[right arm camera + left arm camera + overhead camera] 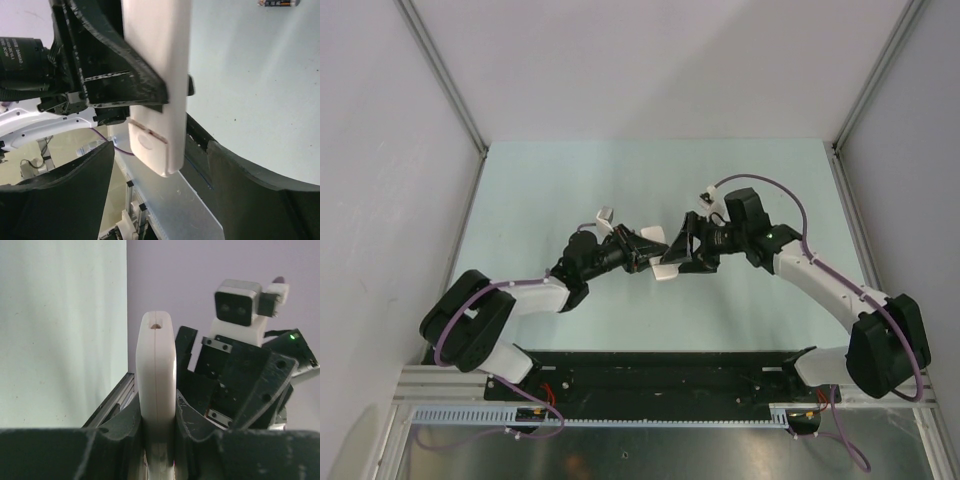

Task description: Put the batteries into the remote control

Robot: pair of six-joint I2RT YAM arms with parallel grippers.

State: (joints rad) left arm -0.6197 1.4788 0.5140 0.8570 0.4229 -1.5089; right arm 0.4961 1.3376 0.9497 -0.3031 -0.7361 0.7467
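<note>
So the left jaws are clamped tight on the remote control (156, 365), holding it on edge between the two arms. As far as I can tell it's lifted off the surface (570, 190). The point seems to be showing the plain white back to the other arm. The right wrist view has the battery cover (148, 139), with its seam and thumb notch, sitting near the free end. The right jaws stand wide open, one finger either side of that end, gripping nothing. My guess is they're lined up to work the cover off. One battery (278, 3) lies on the surface well away, not yet picked up.
</note>
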